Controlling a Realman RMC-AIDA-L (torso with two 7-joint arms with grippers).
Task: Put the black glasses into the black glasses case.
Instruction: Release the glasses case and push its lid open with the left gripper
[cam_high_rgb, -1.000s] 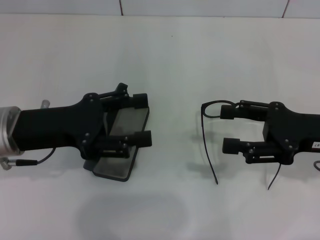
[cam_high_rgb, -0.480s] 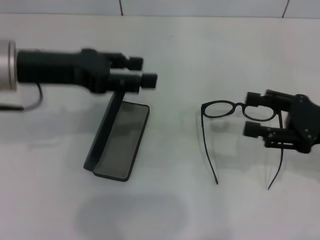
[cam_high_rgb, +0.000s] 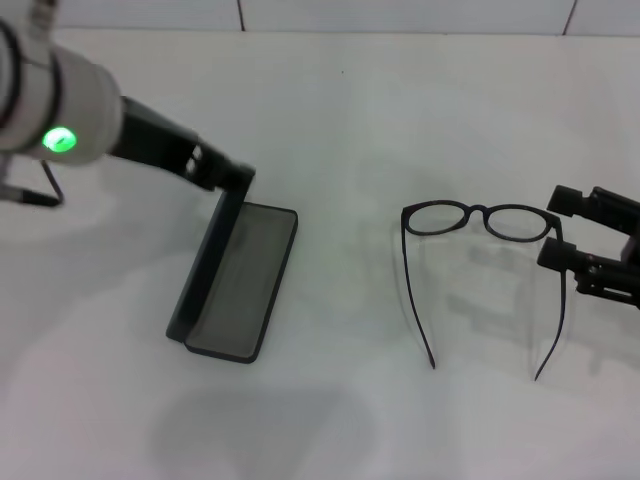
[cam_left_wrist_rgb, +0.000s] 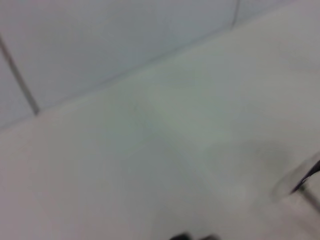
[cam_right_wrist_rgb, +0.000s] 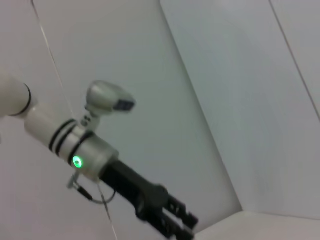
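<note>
Head view has the thin black-framed glasses (cam_high_rgb: 480, 222) lying flat on the white desk (cam_high_rgb: 350, 110), lenses toward the far side, both slim temple arms unfolded and running back toward you. Nothing is holding them. Just beside the outer lens sits your right end effector (cam_high_rgb: 556, 228), fingers parted and empty, close to the frame but I can't say it touches.

Off to the left, well apart from the glasses, the black hard-shell glasses case (cam_high_rgb: 232, 280) stands open, lid upright, grey lining facing up. Your left end effector (cam_high_rgb: 228, 176) is up at the top edge of that lid; whether its fingers are spread or pinched, I cannot tell from here. The right wrist view only shows the left arm against the wall, and the left wrist view shows bare desk, so trust the head view.

My read: the step in hand is the left arm's reach to the case, not the glasses pickup. For that pickup, take the frame at the bridge or lens rim, not a temple, which would likely flex. Those open temples look longer than the case is wide, so plan to align them with the case's long side.
</note>
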